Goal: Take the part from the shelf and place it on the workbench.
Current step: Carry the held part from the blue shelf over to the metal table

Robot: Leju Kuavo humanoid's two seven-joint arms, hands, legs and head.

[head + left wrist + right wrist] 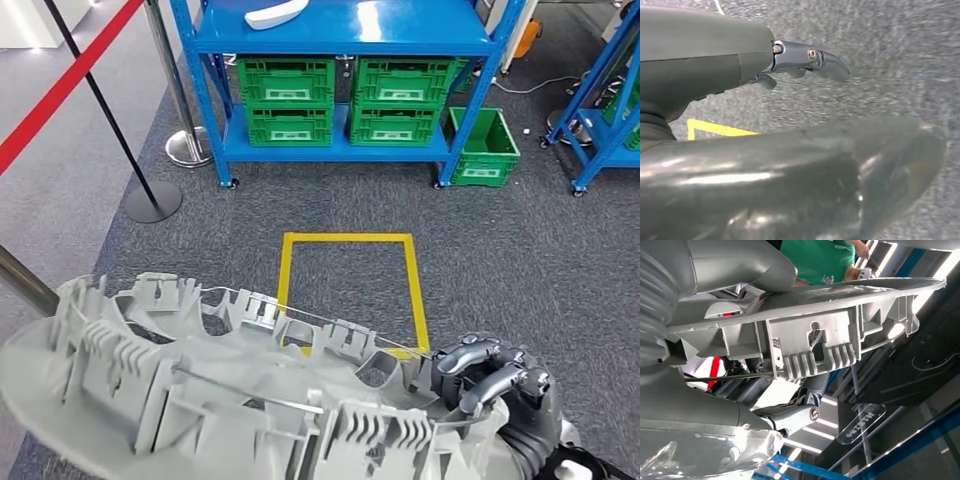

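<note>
gripping the grey part (pixel 226 400), right hand (pixel 490 395) fingers (pixel 483 352) curled over its edge

head view high looking down, wrist views close

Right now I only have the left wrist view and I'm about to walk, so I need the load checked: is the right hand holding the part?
Observer: Yes. In the head view the right hand curls its fingers over the right end of the grey ribbed plastic part.
Operator: What's ahead?
Observer: A blue shelf with green crates on its lower level.
Operator: Anyone nearby?
Observer: The right wrist view shows a person in a green shirt beyond the part.
</note>
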